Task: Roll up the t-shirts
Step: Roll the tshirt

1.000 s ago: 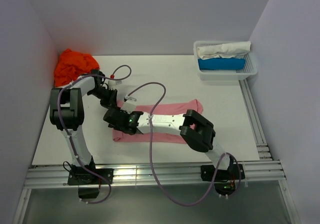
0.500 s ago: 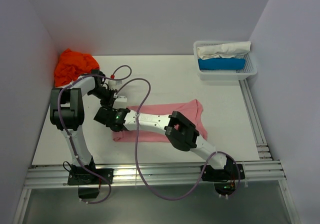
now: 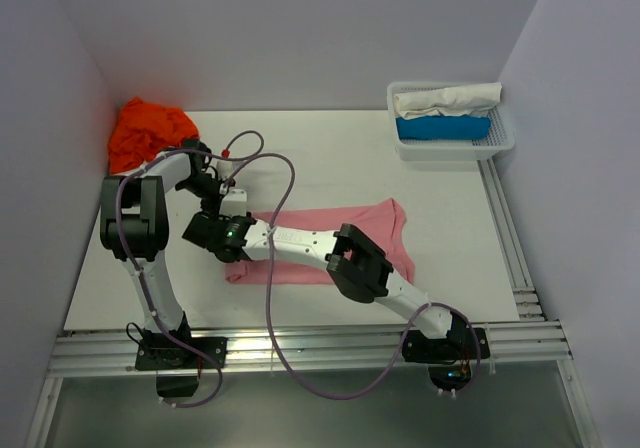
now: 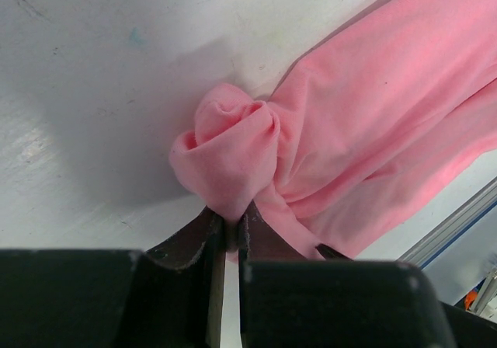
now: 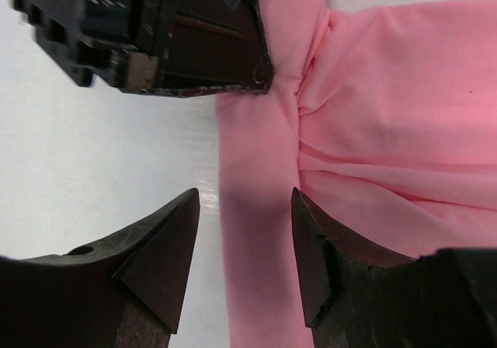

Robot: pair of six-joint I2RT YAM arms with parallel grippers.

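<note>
Top external view: a light pink cloth t-shirt [image 3: 385, 230], folded into a long strip, lies across the middle of the white table [image 3: 330, 158], with both robot arms reaching to its left end. Left wrist view: the left gripper [image 4: 231, 220] is pinched tight on a bunched knot [image 4: 233, 150] of the pink cloth at the centre of the frame, and the rest of the shirt runs off to the upper right. Right wrist view: the right gripper [image 5: 245, 200] stands spread apart at the same end. One of its fingers is over bare table at lower left and the other is over the pink strip, clamping nothing. A bright orange cloth t-shirt [image 3: 150, 133] sits crumpled in the table's upper-left corner, beside the left arm's elbow. At upper right, a white plastic lattice basket [image 3: 500, 143] holds a folded white cloth [image 3: 447, 99] and a folded blue cloth [image 3: 443, 127].
</note>
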